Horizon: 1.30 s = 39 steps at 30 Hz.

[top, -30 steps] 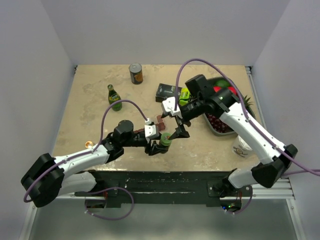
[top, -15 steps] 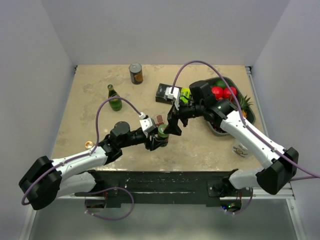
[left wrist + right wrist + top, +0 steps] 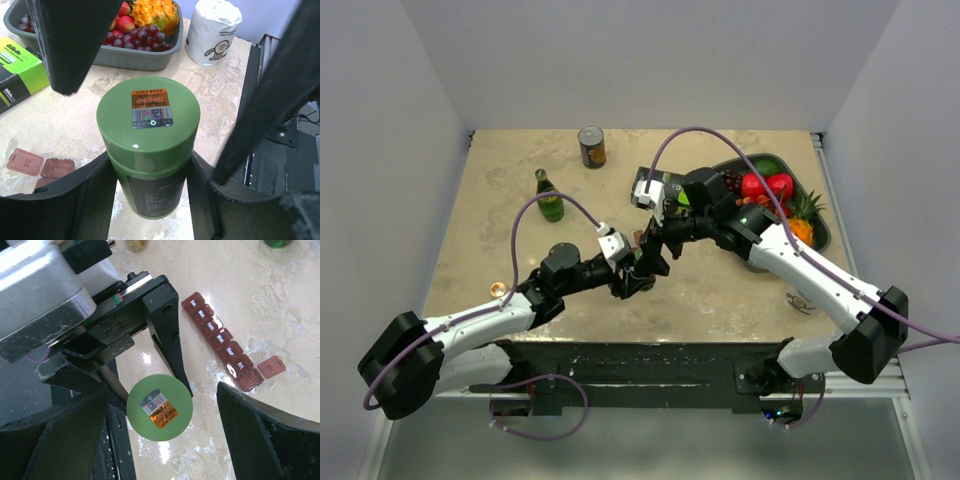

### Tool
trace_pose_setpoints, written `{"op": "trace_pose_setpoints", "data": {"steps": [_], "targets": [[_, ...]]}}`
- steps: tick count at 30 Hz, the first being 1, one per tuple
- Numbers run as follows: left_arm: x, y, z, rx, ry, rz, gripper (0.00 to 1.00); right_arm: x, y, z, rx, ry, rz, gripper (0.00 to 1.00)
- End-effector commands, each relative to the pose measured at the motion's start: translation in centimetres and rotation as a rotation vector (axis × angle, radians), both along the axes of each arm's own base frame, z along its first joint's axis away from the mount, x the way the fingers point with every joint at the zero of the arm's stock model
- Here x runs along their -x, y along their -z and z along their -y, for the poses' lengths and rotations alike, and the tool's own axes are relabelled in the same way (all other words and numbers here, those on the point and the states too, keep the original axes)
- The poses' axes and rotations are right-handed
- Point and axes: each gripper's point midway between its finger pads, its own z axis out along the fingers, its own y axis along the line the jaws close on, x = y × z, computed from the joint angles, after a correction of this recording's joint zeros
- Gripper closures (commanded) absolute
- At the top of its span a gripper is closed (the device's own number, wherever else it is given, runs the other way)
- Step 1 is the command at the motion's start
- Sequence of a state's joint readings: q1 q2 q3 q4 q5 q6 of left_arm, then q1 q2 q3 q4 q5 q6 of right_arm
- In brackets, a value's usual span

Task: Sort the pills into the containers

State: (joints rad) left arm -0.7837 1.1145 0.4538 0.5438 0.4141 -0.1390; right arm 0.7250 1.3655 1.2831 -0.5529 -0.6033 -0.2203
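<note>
Clamping a green-capped bottle (image 3: 146, 125) upright by its dark body, the left gripper (image 3: 147, 195) stands partly closed on it, while the right gripper (image 3: 162, 390) hangs spread wide over the cap, its fingers (image 3: 67, 45) clear of it on either side. Just beside them on the worktop (image 3: 280, 300) lies the maroon strip of containers (image 3: 220, 340), its day-lettered lids down and a flap lying out at one end. From overhead the strip is almost wholly hidden under the two wrists, and the bottle's contents cannot be seen.
</note>
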Motion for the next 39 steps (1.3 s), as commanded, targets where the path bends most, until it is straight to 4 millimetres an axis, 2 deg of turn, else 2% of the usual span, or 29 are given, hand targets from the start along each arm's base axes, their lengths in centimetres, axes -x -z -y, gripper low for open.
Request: {"op": "trace_pose_setpoints", "data": {"steps": [1, 3, 6, 7, 10, 11, 13, 14, 15, 16, 17, 18, 19, 20, 21, 27, 31, 32, 34, 37, 39], "targets": [[-0.6, -3.3, 0.4, 0.082, -0.013, 0.069, 1.0, -0.6, 0.4, -0.6, 0.014, 0.022, 0.032, 0.11], [-0.5, -3.2, 0.4, 0.081, -0.013, 0.067, 1.0, -0.5, 0.6, -0.7, 0.024, 0.014, 0.036, 0.14], [-0.5, -3.3, 0.3, 0.081, -0.016, 0.071, 1.0, -0.5, 0.6, -0.7, 0.028, 0.006, 0.044, 0.29], [-0.5, -3.2, 0.3, 0.078, -0.014, 0.071, 1.0, -0.5, 0.5, -0.8, 0.029, 0.0, 0.043, 0.44], [-0.4, -3.0, 0.2, 0.067, -0.009, 0.077, 1.0, 0.0, 0.1, -1.0, 0.024, -0.042, 0.045, 0.68], [-0.3, -3.0, 0.2, 0.066, -0.005, 0.08, 1.0, 0.4, 0.3, -0.9, 0.033, -0.069, 0.036, 0.83], [-0.2, -3.1, 0.1, 0.058, 0.003, 0.093, 1.0, 0.6, -0.2, -1.1, 0.03, -0.112, 0.054, 0.94], [0.1, -3.0, 0.2, 0.054, 0.019, 0.096, 1.0, 1.1, 0.4, -0.9, 0.056, -0.175, 0.07, 0.97], [0.3, -3.0, 0.2, 0.051, 0.033, 0.102, 1.0, 2.1, 0.3, -1.0, 0.042, -0.253, 0.064, 0.98], [0.5, -3.1, 0.2, 0.047, 0.048, 0.116, 1.0, 2.8, -0.9, -1.1, 0.02, -0.331, 0.095, 0.97], [1.2, -3.0, 0.4, 0.043, 0.093, 0.121, 1.0, 4.2, 0.0, 0.0, 0.058, -0.47, 0.121, 0.96], [1.6, -2.8, 0.5, 0.035, 0.116, 0.122, 1.0, 5.4, 0.3, -0.2, 0.043, -0.561, 0.092, 0.93], [1.9, -2.8, 0.6, 0.028, 0.142, 0.135, 1.0, 5.4, -0.6, -0.3, 0.038, -0.609, 0.126, 0.9], [2.6, -2.5, 0.7, 0.023, 0.184, 0.134, 1.0, 6.1, 0.0, 0.5, 0.068, -0.675, 0.124, 0.88], [2.9, -2.3, 0.8, 0.014, 0.202, 0.132, 1.0, 6.2, 0.7, 0.2, 0.086, -0.703, 0.11, 0.86], [4.3, -1.7, 0.8, 0.001, 0.279, 0.121, 1.0, 6.8, 1.2, 0.1, 0.11, -0.835, 0.196, 0.83], [4.1, -1.3, 0.7, -0.008, 0.267, 0.112, 1.0, 6.2, 0.0, 0.3, 0.129, -0.812, 0.238, 0.17], [4.0, -1.4, 0.7, -0.007, 0.263, 0.116, 1.0, 6.0, -0.4, 0.3, 0.135, -0.789, 0.243, 0.1], [3.9, -1.3, 0.7, -0.008, 0.255, 0.116, 1.0, 5.7, -1.9, 0.1, 0.109, -0.728, 0.272, 0.01], [3.2, -1.3, 0.6, -0.01, 0.213, 0.11, 1.0, 4.9, -3.3, 0.0, 0.097, -0.63, 0.295, 0.01], [2.9, -1.4, 0.5, -0.002, 0.189, 0.107, 1.0, 3.5, -3.0, 0.5, 0.126, -0.53, 0.299, 0.01]]}}
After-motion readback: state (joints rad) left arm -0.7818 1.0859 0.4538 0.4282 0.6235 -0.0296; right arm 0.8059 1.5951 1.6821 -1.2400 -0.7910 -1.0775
